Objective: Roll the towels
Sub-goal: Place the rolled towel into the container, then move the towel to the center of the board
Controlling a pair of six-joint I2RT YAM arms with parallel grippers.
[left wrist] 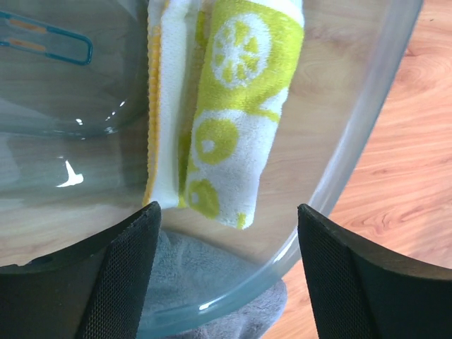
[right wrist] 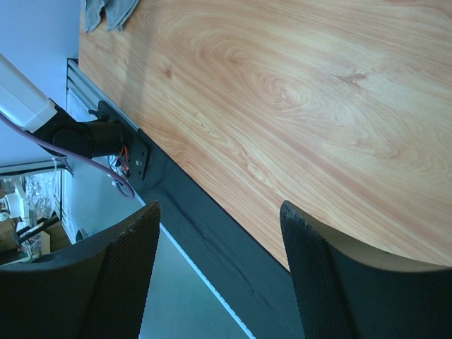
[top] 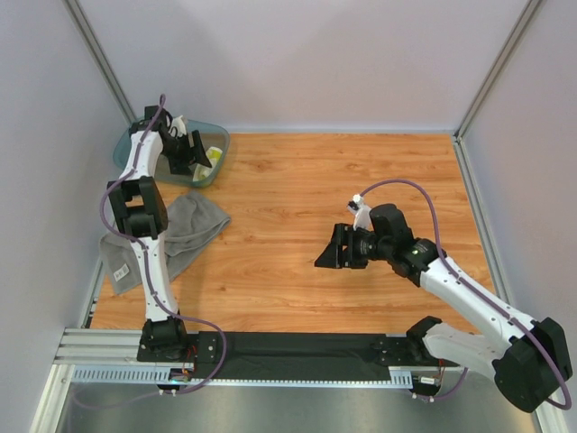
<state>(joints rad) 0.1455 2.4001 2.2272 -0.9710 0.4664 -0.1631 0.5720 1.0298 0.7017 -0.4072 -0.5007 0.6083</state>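
My left gripper (left wrist: 226, 222) gapes over the cloth (left wrist: 236, 99) in the tub (left wrist: 371, 116): soft, light, probably limp; I'd pinch its near end.

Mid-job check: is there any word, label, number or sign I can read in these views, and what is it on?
None is readable.
The yellow-and-white cloth carries only citrus-slice prints, no lettering.
The teal tub shows no label, and the grey towel's white tag is unreadable.
Clutter at the right wrist view's lower left: too blurred.

grey towel (top: 203, 223): 1 | yellow-white cloth (left wrist: 236, 120): 1 | teal tub (top: 222, 149): 1
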